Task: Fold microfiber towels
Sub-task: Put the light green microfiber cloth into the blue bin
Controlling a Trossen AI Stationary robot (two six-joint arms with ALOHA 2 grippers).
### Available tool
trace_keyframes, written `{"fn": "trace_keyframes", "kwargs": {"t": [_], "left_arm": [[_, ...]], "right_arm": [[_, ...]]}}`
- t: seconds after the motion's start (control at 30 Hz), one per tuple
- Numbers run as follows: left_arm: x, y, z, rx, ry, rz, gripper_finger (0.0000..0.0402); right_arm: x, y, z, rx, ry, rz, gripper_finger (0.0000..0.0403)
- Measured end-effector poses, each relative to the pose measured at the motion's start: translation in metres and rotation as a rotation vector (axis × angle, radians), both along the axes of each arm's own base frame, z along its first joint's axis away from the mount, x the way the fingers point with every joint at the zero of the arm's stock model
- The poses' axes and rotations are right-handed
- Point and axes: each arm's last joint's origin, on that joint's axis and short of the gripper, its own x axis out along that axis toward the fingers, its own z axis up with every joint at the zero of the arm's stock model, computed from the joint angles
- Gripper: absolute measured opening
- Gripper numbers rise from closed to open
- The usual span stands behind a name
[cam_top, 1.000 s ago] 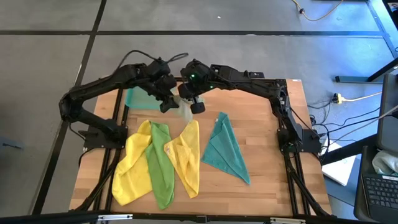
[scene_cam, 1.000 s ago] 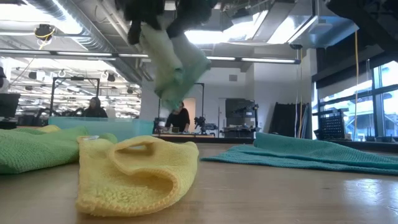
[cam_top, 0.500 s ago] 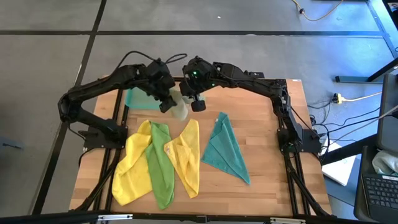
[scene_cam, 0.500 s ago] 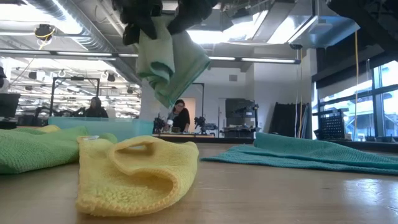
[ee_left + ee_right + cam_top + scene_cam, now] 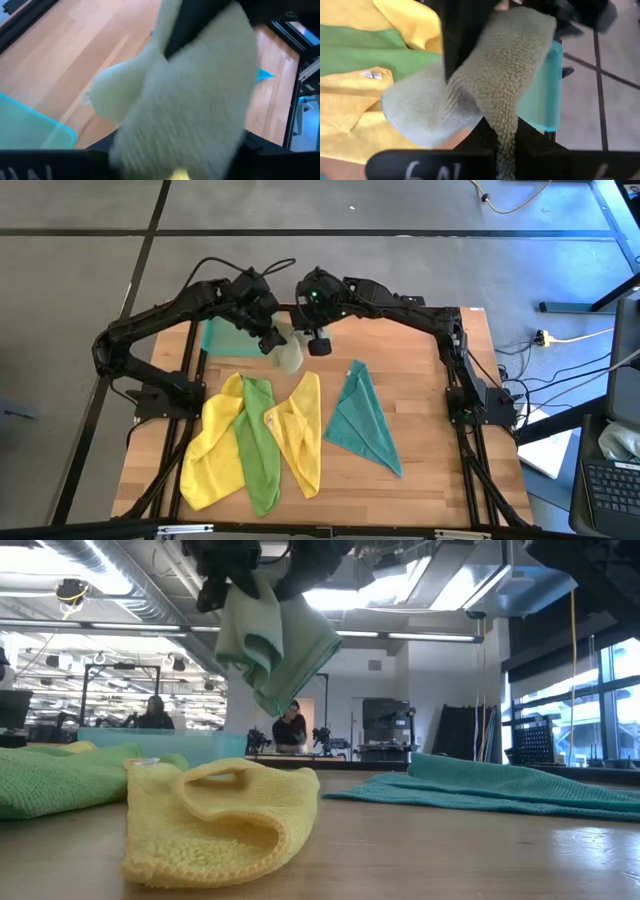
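A pale olive-green towel [image 5: 275, 640] hangs in the air over the far middle of the table, between my two grippers. My left gripper [image 5: 272, 340] is closing on its upper left part and my right gripper [image 5: 318, 343] is shut on its upper right part. On the table in front lie two yellow towels [image 5: 215, 445] [image 5: 298, 430], a bright green towel [image 5: 258, 445] and a teal towel [image 5: 362, 420], all flat or crumpled on the wood. My left gripper is closing on the pale towel's upper left part [image 5: 240, 595], coming slantwise from above. A thick bunch of cloth [image 5: 200, 100] fills its wrist view and hides the fingers, so layers cannot be told. The towel hangs below, clear of the table. My right gripper pinches the towel's upper right part [image 5: 502, 127] between its two fingers, slanting down from above. The cloth runs forward out of the fingers as a thick doubled roll [image 5: 510, 55]. It hangs slack below the fingers, lifted clear.
A translucent teal tray [image 5: 222, 337] lies at the far left of the table, just left of my left gripper. The four lying towels fill the near middle. Bare wood [image 5: 440, 380] shows at the right. People are in the room behind.
The hanging pale towel has changed shape: a second ago it was a narrow slanting strip, now it is wider, with a doubled fold drawn up under my left gripper. Both grippers have stayed almost in place above the far middle of the table.
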Motion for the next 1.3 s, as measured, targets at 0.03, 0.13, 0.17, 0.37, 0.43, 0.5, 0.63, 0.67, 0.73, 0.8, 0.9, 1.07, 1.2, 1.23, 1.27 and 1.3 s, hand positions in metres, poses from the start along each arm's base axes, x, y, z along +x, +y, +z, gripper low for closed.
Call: {"fn": "trace_keyframes", "kwargs": {"t": [0.03, 0.13, 0.17, 0.37, 0.43, 0.5, 0.63, 0.67, 0.73, 0.8, 0.9, 1.07, 1.2, 1.23, 1.27, 1.3], "left_arm": [[-0.001, 0.001, 0.000, -0.004, 0.006, 0.004, 0.0177], [-0.009, 0.004, 0.001, 0.005, 0.019, 0.016, 0.0154], [-0.011, 0.005, 0.002, 0.013, 0.017, 0.020, 0.0141], [-0.023, 0.015, 0.010, 0.044, -0.029, 0.073, 0.0016], [-0.027, 0.018, 0.013, 0.054, -0.051, 0.085, 0.0011], [-0.028, 0.019, 0.014, 0.062, -0.060, 0.089, 0.0009], [-0.030, 0.021, 0.015, 0.061, -0.068, 0.071, 0.0003], [-0.030, 0.022, 0.015, 0.063, -0.070, 0.067, 0.0002], [-0.030, 0.022, 0.015, 0.063, -0.073, 0.054, 0.0001], [-0.030, 0.022, 0.015, 0.064, -0.074, 0.052, 0.0001], [-0.031, 0.022, 0.014, 0.068, -0.070, 0.053, 0.0001], [-0.043, 0.026, 0.014, 0.093, -0.019, 0.077, 0.0000], [-0.056, 0.034, 0.009, 0.149, 0.103, 0.149, 0.0000], [-0.060, 0.037, 0.008, 0.168, 0.142, 0.166, 0.0000], [-0.063, 0.040, 0.006, 0.178, 0.178, 0.179, 0.0000], [-0.065, 0.043, 0.004, 0.187, 0.207, 0.190, 0.0000]], "right_arm": [[-0.001, -0.002, 0.000, 0.003, 0.007, -0.006, 0.0016], [-0.004, -0.007, -0.002, 0.010, 0.029, -0.019, 0.0016], [-0.005, -0.009, -0.002, 0.011, 0.034, -0.023, 0.0016], [-0.006, -0.012, -0.003, 0.012, 0.035, -0.030, 0.0016], [-0.006, -0.012, -0.003, 0.012, 0.033, -0.029, 0.0016], [-0.005, -0.012, -0.003, 0.018, 0.030, -0.022, 0.0016], [-0.005, -0.012, -0.002, 0.019, 0.026, -0.020, 0.0017], [-0.005, -0.012, -0.002, 0.019, 0.026, -0.020, 0.0017], [-0.005, -0.012, -0.002, 0.020, 0.026, -0.022, 0.0017], [-0.006, -0.013, -0.003, 0.026, 0.027, -0.030, 0.0017], [-0.006, -0.016, -0.003, 0.026, 0.027, -0.036, 0.0017], [-0.006, -0.021, -0.001, 0.029, 0.003, -0.054, 0.0036], [-0.007, -0.026, -0.001, 0.056, -0.006, -0.098, 0.0071], [-0.007, -0.027, -0.001, 0.057, -0.007, -0.101, 0.0081], [-0.008, -0.028, -0.001, 0.056, -0.007, -0.104, 0.0090], [-0.008, -0.029, -0.001, 0.054, -0.008, -0.106, 0.0099]]}}
